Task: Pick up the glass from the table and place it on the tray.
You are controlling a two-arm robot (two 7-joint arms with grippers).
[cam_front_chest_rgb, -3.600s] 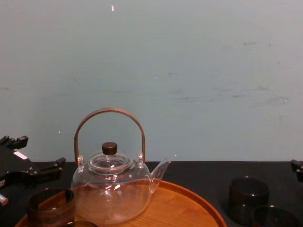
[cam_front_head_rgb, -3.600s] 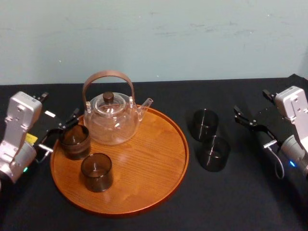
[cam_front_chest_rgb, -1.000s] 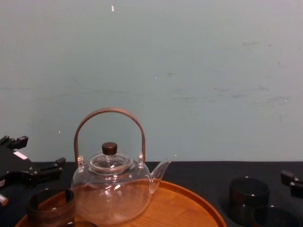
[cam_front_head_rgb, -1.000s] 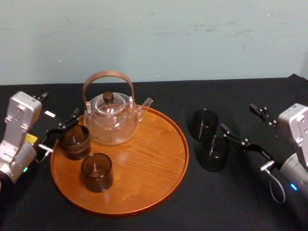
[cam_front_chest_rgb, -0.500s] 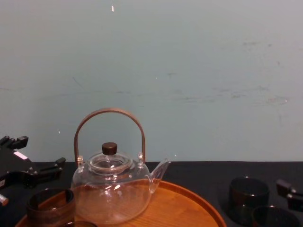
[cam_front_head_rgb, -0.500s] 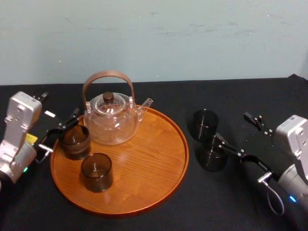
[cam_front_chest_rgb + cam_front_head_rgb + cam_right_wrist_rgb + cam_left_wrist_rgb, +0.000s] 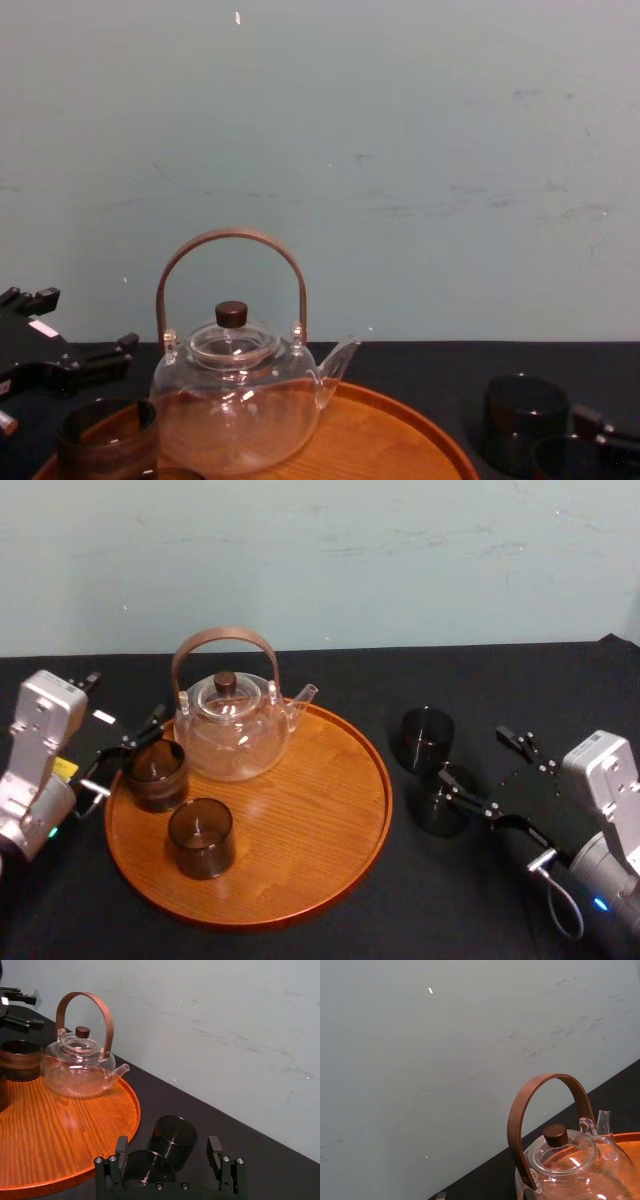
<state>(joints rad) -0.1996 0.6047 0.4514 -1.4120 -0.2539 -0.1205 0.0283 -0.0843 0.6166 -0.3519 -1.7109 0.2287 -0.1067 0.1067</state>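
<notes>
Right gripper (image 7: 168, 1150): fingers (image 7: 121, 1150) wide open, empty, flanked near glass (image 7: 147, 1169). Needed centering, gentle closing, no bump to far glass (image 7: 173, 1135). Left gripper (image 7: 138, 735) open, idle beside tray (image 7: 300, 880).

dark glass (image 7: 440, 802) upright on table (image 7: 480, 680), beside tray (image 7: 300, 850)

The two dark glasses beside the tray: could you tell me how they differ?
The nearer glass sits at the open right gripper's mouth; the farther glass stands free beyond it. A finger overlaps the nearer glass in the head view; the farther glass is uncovered. Both stand upright on the table.
</notes>
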